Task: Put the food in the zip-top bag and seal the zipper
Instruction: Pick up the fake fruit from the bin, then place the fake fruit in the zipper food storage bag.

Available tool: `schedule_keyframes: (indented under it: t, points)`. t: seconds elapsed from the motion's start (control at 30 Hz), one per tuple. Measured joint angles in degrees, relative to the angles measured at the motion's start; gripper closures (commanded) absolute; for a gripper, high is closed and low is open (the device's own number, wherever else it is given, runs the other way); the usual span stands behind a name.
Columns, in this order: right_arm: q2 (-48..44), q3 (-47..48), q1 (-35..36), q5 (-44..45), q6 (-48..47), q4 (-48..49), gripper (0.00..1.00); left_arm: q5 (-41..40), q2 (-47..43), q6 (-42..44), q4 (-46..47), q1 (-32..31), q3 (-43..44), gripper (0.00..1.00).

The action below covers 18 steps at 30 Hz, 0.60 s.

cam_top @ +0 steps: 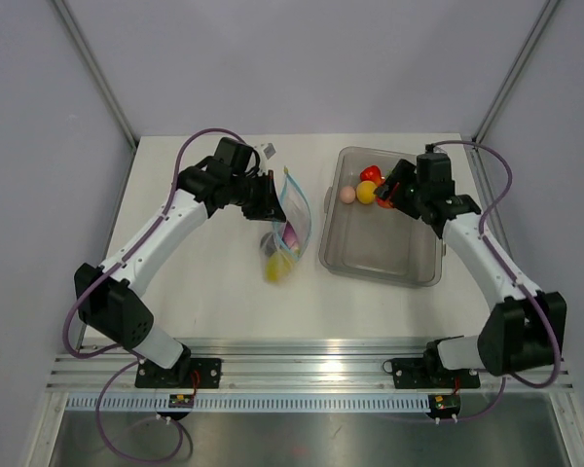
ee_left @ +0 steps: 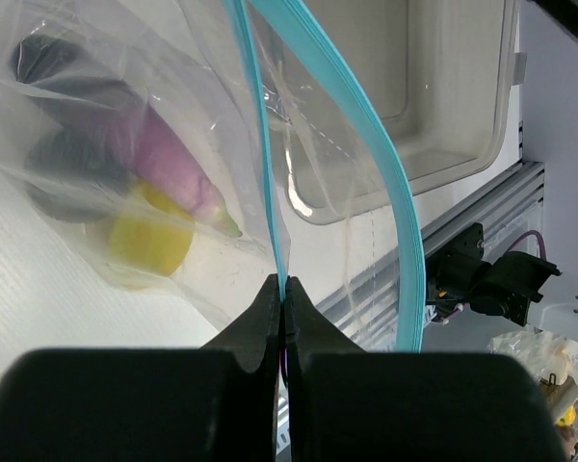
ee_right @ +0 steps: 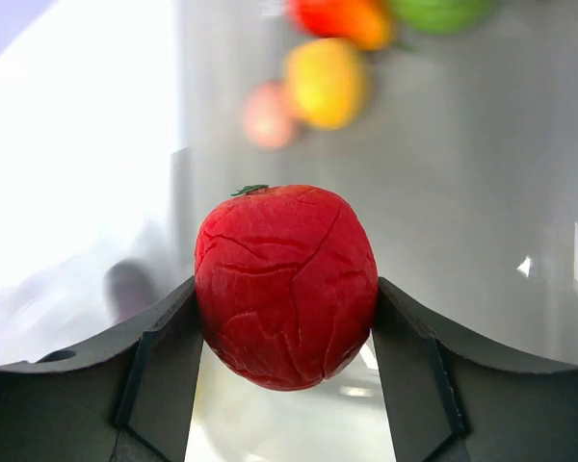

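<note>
The zip-top bag (cam_top: 292, 226) stands open left of centre, its mouth held up. My left gripper (ee_left: 284, 289) is shut on one light-blue zipper (ee_left: 261, 144) strip, and the other strip (ee_left: 390, 173) bows away to the right. Inside the bag lie a yellow piece (ee_left: 149, 236), a pink-purple piece (ee_left: 169, 159) and a dark piece (ee_left: 67, 164). My right gripper (ee_right: 285, 298) is shut on a red tomato (ee_right: 284, 269), held above the grey bin (cam_top: 380, 258). In the top view the left gripper (cam_top: 273, 199) is at the bag's mouth and the right gripper (cam_top: 387, 197) is over the bin's far end.
More food lies at the bin's far end: a pink ball (cam_top: 346, 194), a yellow fruit (cam_top: 367, 192) and a red piece (cam_top: 371, 174); a green one (ee_right: 438, 12) shows in the right wrist view. The bin sits close to the right of the bag.
</note>
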Motion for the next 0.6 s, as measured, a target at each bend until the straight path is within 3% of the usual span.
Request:
schedule_keyframes:
  t: [0.17, 0.27, 0.6]
  points:
    - [-8.3, 5.8, 15.4, 0.0, -0.3, -3.2, 0.48, 0.0, 0.3, 0.2, 0.0, 0.0, 0.0, 1.0]
    - [-9.6, 8.8, 21.1, 0.0, -0.3, -4.5, 0.48, 0.0, 0.3, 0.2, 0.0, 0.0, 0.0, 1.0]
    - [-2.8, 18.6, 34.7, 2.3, -1.2, -9.0, 0.45, -0.1, 0.3, 1.3, -0.9, 0.0, 0.0, 1.0]
